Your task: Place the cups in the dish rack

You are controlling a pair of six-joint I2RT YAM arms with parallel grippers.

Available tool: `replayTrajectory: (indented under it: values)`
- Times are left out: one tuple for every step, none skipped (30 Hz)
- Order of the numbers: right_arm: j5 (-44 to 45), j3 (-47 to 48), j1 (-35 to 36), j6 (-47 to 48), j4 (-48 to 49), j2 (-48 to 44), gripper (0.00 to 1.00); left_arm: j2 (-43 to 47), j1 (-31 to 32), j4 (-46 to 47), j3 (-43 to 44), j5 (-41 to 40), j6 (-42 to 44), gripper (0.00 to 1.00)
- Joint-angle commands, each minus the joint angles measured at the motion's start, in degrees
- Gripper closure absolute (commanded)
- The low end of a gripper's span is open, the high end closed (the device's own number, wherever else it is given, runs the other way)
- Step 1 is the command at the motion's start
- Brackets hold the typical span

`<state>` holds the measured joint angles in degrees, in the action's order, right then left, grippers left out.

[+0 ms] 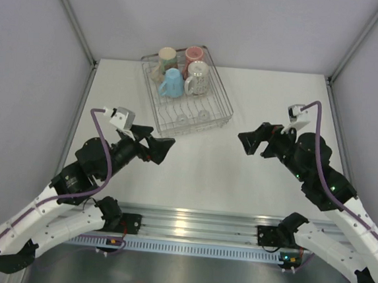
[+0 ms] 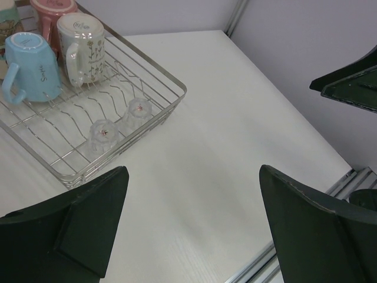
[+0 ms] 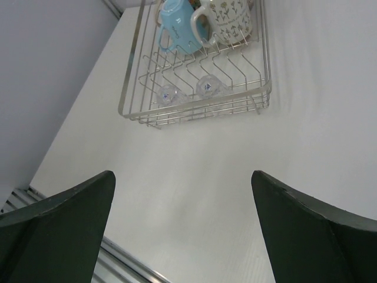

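Though faint, perhaps two clear tumblers (image 2: 103,133)

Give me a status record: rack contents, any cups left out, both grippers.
rack: dish rack, far left-centre of the table
in rack, back row: cream-tan cup, pink cup
in rack, middle: light blue mug, pale floral mug
in rack, front: clear tumblers
cups outside rack: none seen in any view
left gripper: open, empty, above the table
right gripper: open, empty, above the table
status: loading looks complete
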<state>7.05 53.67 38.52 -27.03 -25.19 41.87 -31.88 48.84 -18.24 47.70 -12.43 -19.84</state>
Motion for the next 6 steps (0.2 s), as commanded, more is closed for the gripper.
replayTrajectory:
  values:
    - [1.3,-2.0,0.6,-1.4,3.4,-2.8,0.01,-0.5,-0.1,1.1,2.1,0.6,-0.8,0.02]
    - [1.6,-2.2,0.6,-1.5,3.2,-3.1,0.00,-0.8,-0.1,1.2,2.7,0.7,-1.1,0.02]
    - [1.7,-2.2,0.6,-1.4,2.9,-3.3,0.01,-1.1,-0.1,1.4,3.0,1.0,-1.3,0.02]
    - [2.0,-2.0,0.7,-1.4,2.5,-3.5,0.01,-1.5,-0.1,1.6,3.2,1.3,-1.8,0.02]
    - [2.5,-1.8,0.6,-1.4,2.3,-3.7,0.01,-1.8,-0.1,2.0,3.4,1.7,-2.1,0.02]
    - [2.7,-1.8,0.7,-1.5,2.1,-4.0,0.00,-2.0,-0.1,2.2,3.4,1.9,-2.3,0.02]
